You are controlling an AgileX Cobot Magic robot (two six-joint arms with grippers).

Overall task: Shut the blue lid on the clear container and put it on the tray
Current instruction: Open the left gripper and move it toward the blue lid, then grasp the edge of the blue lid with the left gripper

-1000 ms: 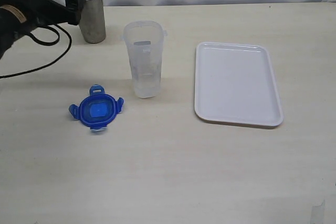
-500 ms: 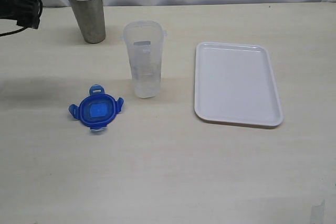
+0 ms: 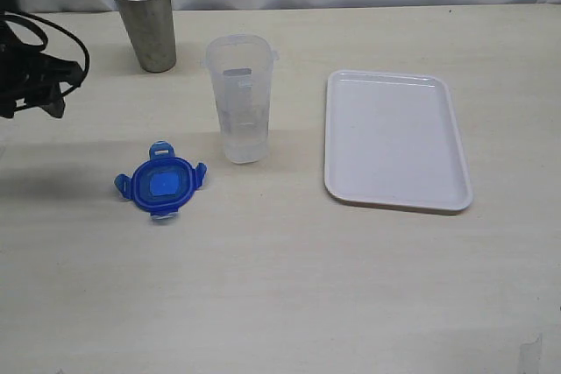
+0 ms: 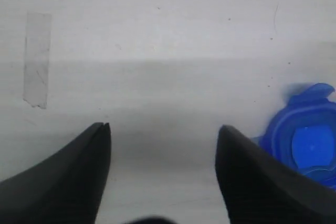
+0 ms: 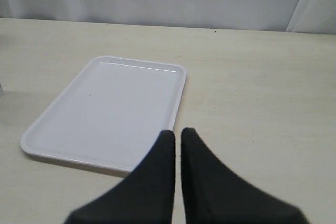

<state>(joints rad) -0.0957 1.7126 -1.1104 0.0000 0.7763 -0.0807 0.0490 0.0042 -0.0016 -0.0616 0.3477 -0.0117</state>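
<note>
Lying flat near the clear container (image 3: pixel 239 120) with illegible markings (image 3: pixel 237 73), the blue lid (image 3: pixel 159 184); left gripper (image 4: pixel 163 127) apart, right gripper (image 5: pixel 177 131) together.

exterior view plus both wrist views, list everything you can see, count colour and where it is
blue lid: one, bright blue, flat on the table, apart from the container, nearer the camera and to its left
clear container: one, transparent, upright and uncovered, mid-table between cup and tray
tray: one, white, flat on the right side, nothing on it
metal cup: one, grey, upright at the far left
tape strip: one, clear, stuck to the table, seen in the left wrist view
table: one, pale beige, under everything
left pincer: one, black, open, over bare table beside the lid, holding nothing
right pincer: one, black, shut, empty, above the table, well short of the tray
</note>
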